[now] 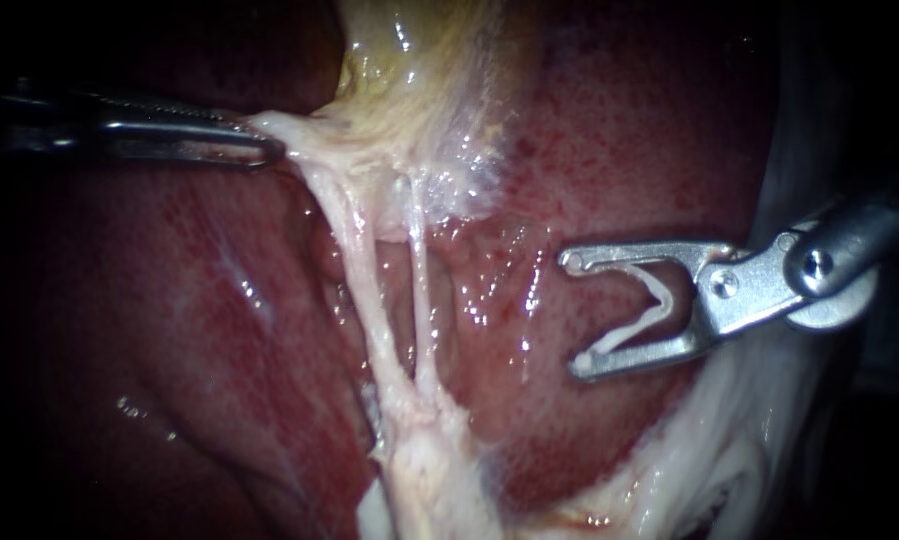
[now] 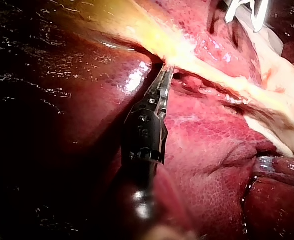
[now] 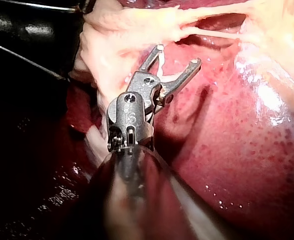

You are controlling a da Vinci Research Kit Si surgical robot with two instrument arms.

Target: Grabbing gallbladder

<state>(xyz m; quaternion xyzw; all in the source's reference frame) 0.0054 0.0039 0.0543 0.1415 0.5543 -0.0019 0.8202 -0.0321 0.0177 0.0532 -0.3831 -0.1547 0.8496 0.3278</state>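
nearest you, a pale white stalk of tissue point(image 1: 424, 470) splits into two thin whitish tubes point(image 1: 421, 300) over the dark red liver point(image 1: 619, 160). to their right, your right instrument point(image 1: 571, 314) carries a white v-shaped clip point(image 1: 649, 305) seated against both spread jaws. farther off, your left instrument point(image 1: 264, 150) is clamped on the lower left edge of the yellowish glossy gallbladder point(image 1: 419, 70).

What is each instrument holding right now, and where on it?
Left instrument grips the gallbladder by the pale edge where the strands begin. Right instrument holds a white clip by both legs.
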